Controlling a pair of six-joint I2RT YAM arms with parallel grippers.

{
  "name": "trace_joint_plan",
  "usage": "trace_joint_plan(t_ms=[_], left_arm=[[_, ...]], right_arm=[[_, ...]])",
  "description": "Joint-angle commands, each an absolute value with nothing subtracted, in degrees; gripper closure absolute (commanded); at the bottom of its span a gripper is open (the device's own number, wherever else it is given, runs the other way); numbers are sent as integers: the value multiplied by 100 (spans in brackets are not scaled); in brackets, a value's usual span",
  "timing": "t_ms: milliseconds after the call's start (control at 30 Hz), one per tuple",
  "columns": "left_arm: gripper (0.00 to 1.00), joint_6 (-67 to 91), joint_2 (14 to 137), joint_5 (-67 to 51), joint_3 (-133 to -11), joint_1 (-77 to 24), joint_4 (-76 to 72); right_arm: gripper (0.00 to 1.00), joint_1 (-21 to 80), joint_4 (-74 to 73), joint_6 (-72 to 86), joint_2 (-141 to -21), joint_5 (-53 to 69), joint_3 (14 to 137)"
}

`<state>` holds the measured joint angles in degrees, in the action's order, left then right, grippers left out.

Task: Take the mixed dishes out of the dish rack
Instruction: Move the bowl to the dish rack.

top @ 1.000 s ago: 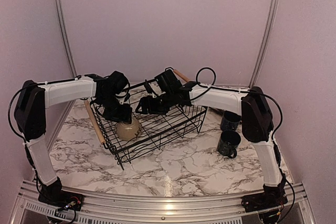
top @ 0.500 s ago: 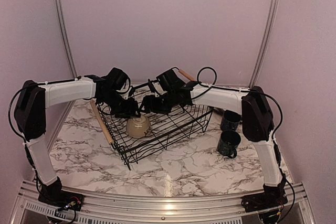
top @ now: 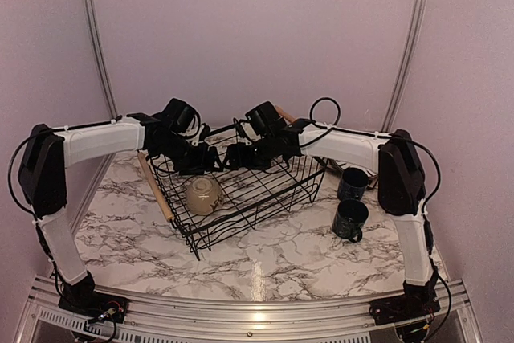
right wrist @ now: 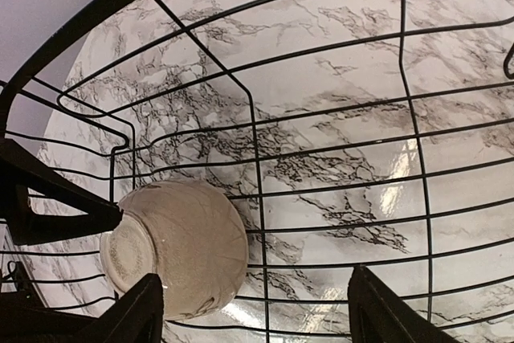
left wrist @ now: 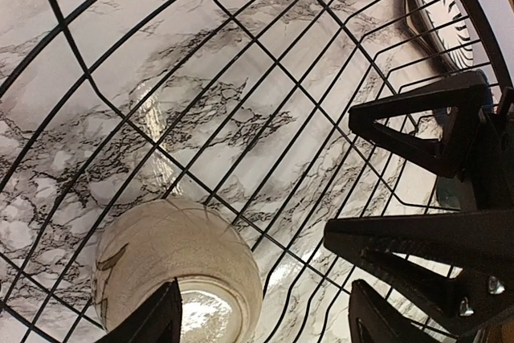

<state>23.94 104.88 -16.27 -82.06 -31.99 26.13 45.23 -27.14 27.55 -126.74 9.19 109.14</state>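
The dish rack (top: pixel 255 190) is a black wire basket with a wooden bar handle (top: pixel 153 186), standing mid-table. One cream bowl (top: pixel 203 194) lies upside down in its left part, foot ring showing (left wrist: pixel 173 267), and it is also seen in the right wrist view (right wrist: pixel 178 248). My left gripper (top: pixel 210 163) hangs open over the rack's back left, above the bowl and not touching it (left wrist: pixel 265 323). My right gripper (top: pixel 234 157) faces it from the right, open and empty (right wrist: pixel 257 315). A black-and-white striped plate (left wrist: pixel 443 14) lies outside the rack's right end.
Two dark mugs (top: pixel 352 184) (top: pixel 350 220) stand on the marble table (top: pixel 281 255) to the right of the rack. The two grippers are close together over the rack's back rim. Metal rails run up the back wall.
The rack has slid and turned to the right on the table, and the bowl has rolled inside it. Both grippers have drawn up towards the rack's back rim; the left jaws widened.
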Motion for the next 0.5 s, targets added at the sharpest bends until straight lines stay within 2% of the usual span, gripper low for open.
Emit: trace_joint_plan(t_ms=[0, 167, 333, 467], left_arm=[[26, 2270, 9987, -1092, -8075, -3199, 3212], [24, 2469, 9396, -710, -7583, -3094, 3225], [25, 2441, 9141, -471, -7541, -3041, 3162], [35, 2440, 9251, -436, -7558, -3042, 3204]], right_arm=[[24, 4683, -2978, 2491, -12665, 1046, 11148], [25, 4824, -3064, 2352, -12861, 1295, 11309], [21, 4863, -3078, 2132, -13090, 1502, 11540], [20, 4903, -3511, 2060, -13469, 1270, 12070]])
